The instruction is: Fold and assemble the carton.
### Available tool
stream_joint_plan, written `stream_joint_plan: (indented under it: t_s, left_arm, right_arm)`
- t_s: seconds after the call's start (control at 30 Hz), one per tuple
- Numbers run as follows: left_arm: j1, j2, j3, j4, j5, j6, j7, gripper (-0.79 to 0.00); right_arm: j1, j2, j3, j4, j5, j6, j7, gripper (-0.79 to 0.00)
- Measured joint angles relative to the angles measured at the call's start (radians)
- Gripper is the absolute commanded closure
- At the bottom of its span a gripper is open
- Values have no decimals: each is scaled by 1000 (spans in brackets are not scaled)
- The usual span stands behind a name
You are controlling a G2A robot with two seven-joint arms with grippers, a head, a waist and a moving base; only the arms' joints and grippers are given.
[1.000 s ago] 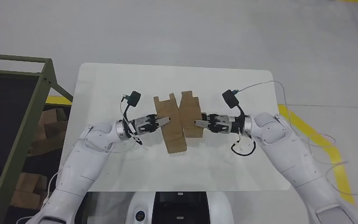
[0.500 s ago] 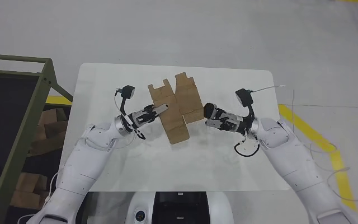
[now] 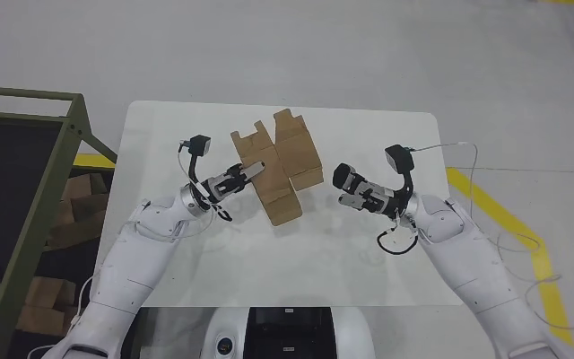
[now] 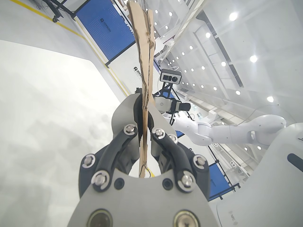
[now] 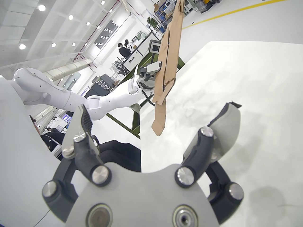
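A flat brown cardboard carton (image 3: 276,172) hangs above the middle of the white table (image 3: 179,260), tilted, its flaps pointing to the far side. My left gripper (image 3: 254,169) is shut on the carton's left edge; in the left wrist view the carton (image 4: 143,76) stands edge-on, pinched between the fingers (image 4: 125,114) of the left gripper (image 4: 144,109). My right gripper (image 3: 340,177) is open, a short way right of the carton and apart from it. In the right wrist view the carton (image 5: 168,55) hangs beyond the open right gripper (image 5: 156,116).
A dark green frame (image 3: 45,170) stands off the table's left edge, with cardboard pieces (image 3: 76,211) stacked below it. Yellow floor tape (image 3: 520,233) runs to the right of the table. The near part of the table has free room.
My right gripper has let go of the carton, opened and drawn back to the right. My left gripper has lifted and turned the carton, moving it toward the far left.
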Motion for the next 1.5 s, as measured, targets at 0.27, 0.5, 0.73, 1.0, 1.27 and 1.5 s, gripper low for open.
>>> stream_joint_plan:
  t_s: [0.27, 0.5, 0.73, 1.0, 1.27, 1.5]
  left_arm:
    - [16, -7, 16, -30, 29, 2, 69, 0]
    - [19, -22, 54, -23, -20, -44, 158, 0]
    - [35, -34, 72, -18, -55, -93, 234, 0]
    - [41, -38, 71, -21, -63, -102, 273, 0]
    - [41, -38, 71, -21, -63, -102, 274, 0]
    - [55, -50, 93, -49, -81, -126, 326, 0]
  right_arm:
    - [-27, 0, 10, -56, -76, 32, -38, -785]
    - [-71, 2, 62, -93, -158, 18, -147, -785]
    - [-104, 0, 90, -112, -203, 0, -231, -785]
    - [-104, 0, 90, -112, -203, 0, -230, -785]
    - [-104, 0, 90, -112, -203, 0, -231, -785]
    - [-128, -10, 101, -147, -259, 75, -329, -785]
